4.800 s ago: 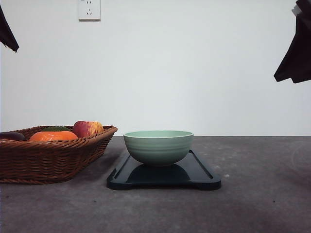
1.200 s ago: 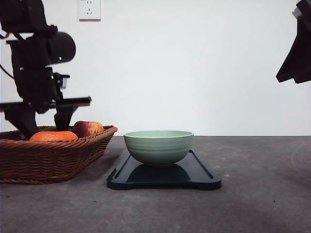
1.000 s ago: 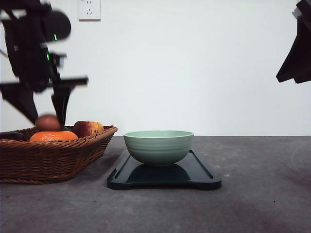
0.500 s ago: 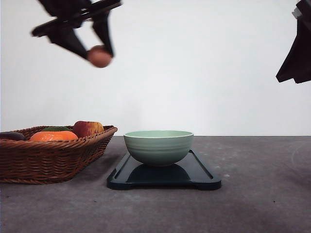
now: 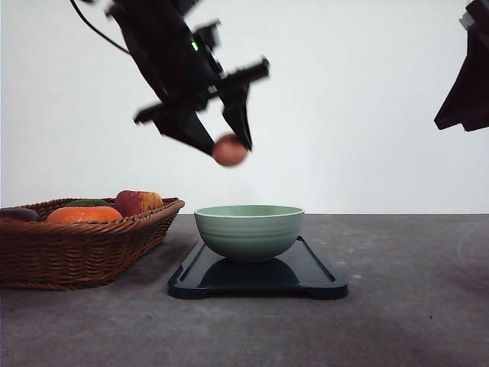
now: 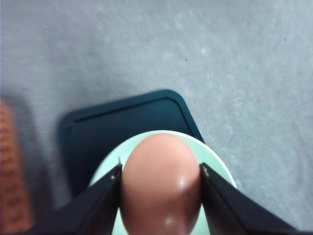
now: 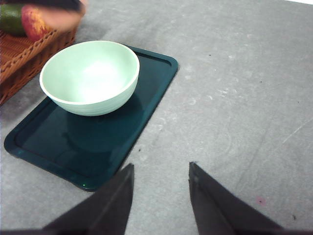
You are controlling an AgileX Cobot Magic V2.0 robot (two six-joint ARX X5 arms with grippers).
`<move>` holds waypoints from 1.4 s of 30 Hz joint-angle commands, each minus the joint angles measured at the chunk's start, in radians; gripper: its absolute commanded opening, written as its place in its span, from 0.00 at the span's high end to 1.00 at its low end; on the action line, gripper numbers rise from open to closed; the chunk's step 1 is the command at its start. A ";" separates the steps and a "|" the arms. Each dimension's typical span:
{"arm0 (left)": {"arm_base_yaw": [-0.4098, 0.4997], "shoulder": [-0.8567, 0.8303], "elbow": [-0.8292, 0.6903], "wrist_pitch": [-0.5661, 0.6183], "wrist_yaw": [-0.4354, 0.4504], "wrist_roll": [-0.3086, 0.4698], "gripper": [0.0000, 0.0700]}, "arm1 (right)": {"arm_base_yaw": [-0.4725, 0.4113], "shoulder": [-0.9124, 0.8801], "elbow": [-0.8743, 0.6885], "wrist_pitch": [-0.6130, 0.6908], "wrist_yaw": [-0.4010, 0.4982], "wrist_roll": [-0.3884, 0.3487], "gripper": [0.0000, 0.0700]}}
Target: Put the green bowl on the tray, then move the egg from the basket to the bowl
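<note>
Pinching the egg (image 5: 230, 150) between its fingers, the left gripper (image 5: 228, 147) hangs above the green bowl (image 5: 249, 231) on the tray (image 5: 321, 277), slightly toward the basket (image 5: 84, 248) side. The right gripper (image 7: 159, 196), spread and idle, sits farther off, so the drop is probably straight down from the left arm

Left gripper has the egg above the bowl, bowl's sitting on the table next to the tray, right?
Not quite. The green bowl sits on the tray, not on the table beside it; the front view and the right wrist view both show this. The rest holds: the left gripper is closed on the egg above the bowl.
</note>
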State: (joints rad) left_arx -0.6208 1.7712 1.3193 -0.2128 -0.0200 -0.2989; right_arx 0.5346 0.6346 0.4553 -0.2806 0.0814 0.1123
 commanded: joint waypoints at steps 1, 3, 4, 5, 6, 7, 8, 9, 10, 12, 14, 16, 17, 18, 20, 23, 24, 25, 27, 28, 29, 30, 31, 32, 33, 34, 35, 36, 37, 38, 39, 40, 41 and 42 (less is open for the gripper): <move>-0.015 0.039 0.018 0.028 -0.001 0.011 0.62 | 0.005 0.005 0.004 0.006 0.003 0.012 0.69; -0.020 0.068 0.018 0.036 -0.008 0.011 0.62 | 0.005 0.005 0.004 0.006 0.003 0.012 0.69; -0.024 0.081 0.018 0.037 -0.010 0.011 0.62 | 0.005 0.005 0.004 0.006 0.003 0.012 0.69; -0.028 0.095 0.018 0.037 -0.010 0.011 0.62 | 0.005 0.005 0.004 0.006 0.003 0.012 0.69; -0.030 0.107 0.018 0.036 -0.010 0.011 0.62 | 0.005 0.005 0.004 0.006 0.003 0.012 0.69; -0.031 0.116 0.018 0.035 -0.010 0.011 0.62 | 0.005 0.005 0.004 0.006 0.003 0.011 0.69; -0.035 0.128 0.018 0.035 -0.010 0.011 0.62 | 0.005 0.005 0.004 0.006 0.003 0.011 0.69; -0.039 0.138 0.018 0.035 -0.010 0.011 0.62 | 0.005 0.005 0.004 0.006 0.003 0.011 0.69; -0.042 0.146 0.018 0.036 -0.010 0.011 0.62 | 0.005 0.005 0.004 0.006 0.003 0.011 0.69; -0.047 0.162 0.018 0.039 -0.011 0.012 0.62 | 0.005 0.005 0.004 0.006 0.003 0.011 0.69; -0.053 0.176 0.018 0.051 -0.012 0.018 0.62 | 0.005 0.005 0.004 0.006 0.003 0.011 0.69; -0.055 0.186 0.018 0.062 -0.017 0.026 0.62 | 0.005 0.005 0.004 0.006 0.003 0.012 0.69; -0.056 0.191 0.018 0.067 -0.021 0.027 0.62 | 0.005 0.005 0.004 0.006 0.003 0.012 0.69; -0.058 0.193 0.018 0.070 -0.028 0.027 0.62 | 0.005 0.005 0.004 0.006 0.003 0.012 0.69; -0.060 0.194 0.018 0.073 -0.048 0.028 0.62 | 0.005 0.005 0.004 0.006 0.002 0.012 0.69; -0.060 0.194 0.018 0.075 -0.059 0.040 0.62 | 0.005 0.005 0.004 0.005 0.002 0.012 0.69; -0.060 0.194 0.018 0.075 -0.059 0.044 0.62 | 0.005 0.005 0.004 0.005 0.002 0.012 0.69; -0.060 0.196 0.018 0.074 -0.059 0.047 0.62 | 0.005 0.005 0.004 0.005 0.002 0.012 0.69; -0.063 0.202 0.018 0.073 -0.059 0.047 0.62 | 0.005 0.005 0.004 0.006 0.003 0.012 0.69; -0.064 0.206 0.018 0.072 -0.059 0.047 0.62 | 0.005 0.005 0.004 0.006 0.003 0.012 0.69; -0.066 0.212 0.018 0.072 -0.059 0.047 0.62 | 0.005 0.005 0.004 0.006 0.003 0.012 0.69; -0.068 0.217 0.018 0.071 -0.059 0.047 0.62 | 0.005 0.005 0.004 0.006 0.003 0.012 0.69; -0.069 0.223 0.018 0.071 -0.059 0.047 0.62 | 0.005 0.005 0.004 0.006 0.003 0.012 0.69; -0.072 0.229 0.018 0.071 -0.059 0.047 0.62 | 0.005 0.005 0.004 0.006 0.003 0.012 0.69; -0.074 0.234 0.018 0.071 -0.059 0.047 0.62 | 0.005 0.005 0.004 0.006 0.003 0.011 0.69; -0.075 0.238 0.018 0.071 -0.059 0.047 0.62 | 0.005 0.005 0.004 0.006 0.003 0.011 0.69; -0.077 0.241 0.018 0.070 -0.059 0.047 0.62 | 0.005 0.005 0.004 0.006 0.003 0.011 0.69; -0.079 0.243 0.018 0.070 -0.059 0.047 0.62 | 0.005 0.005 0.004 0.006 0.003 0.011 0.69; -0.081 0.244 0.018 0.070 -0.059 0.047 0.62 | 0.005 0.005 0.004 0.006 0.002 0.011 0.69; -0.083 0.244 0.018 0.071 -0.059 0.048 0.62 | 0.005 0.005 0.004 0.006 0.003 0.011 0.69; -0.085 0.244 0.018 0.072 -0.059 0.048 0.61 | 0.005 0.005 0.004 0.006 0.003 0.012 0.69; -0.086 0.244 0.018 0.073 -0.059 0.048 0.61 | 0.005 0.005 0.004 0.005 0.003 0.012 0.69; -0.086 0.244 0.019 0.072 -0.059 0.048 0.60 | 0.005 0.005 0.004 0.005 0.003 0.012 0.69; -0.086 0.244 0.020 0.071 -0.059 0.048 0.58 | 0.005 0.005 0.004 0.005 0.003 0.011 0.69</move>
State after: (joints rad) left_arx -0.6964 1.9842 1.3193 -0.1432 -0.0769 -0.2546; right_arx 0.5346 0.6346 0.4553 -0.2810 0.0818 0.1123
